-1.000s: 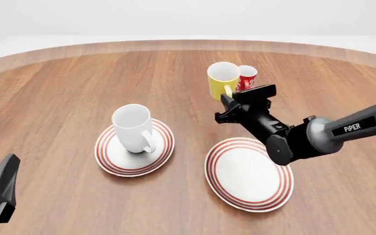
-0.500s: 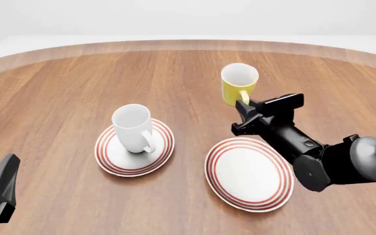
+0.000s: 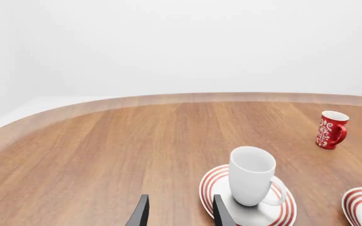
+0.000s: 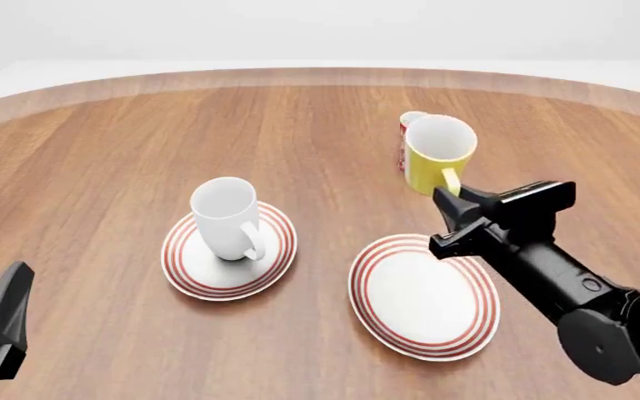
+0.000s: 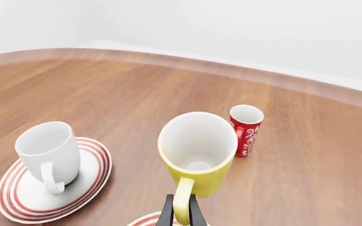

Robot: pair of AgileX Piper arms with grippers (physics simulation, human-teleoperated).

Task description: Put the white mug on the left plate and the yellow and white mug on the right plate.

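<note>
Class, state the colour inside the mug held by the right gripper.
White inside the yellow and white mug, seen best in the right wrist view.

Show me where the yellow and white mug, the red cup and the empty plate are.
yellow and white mug [image 5: 197,174], right wrist view, on its yellow outer wall.
red cup [image 3: 329,130], left wrist view, on its patterned side.
right plate [image 4: 422,296], front view, on its bare white centre.

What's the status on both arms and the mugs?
Right gripper shut on yellow mug handle, mug lifted. Left gripper open, idle. White mug on left plate. Right plate bare; red cup behind, clear.
</note>
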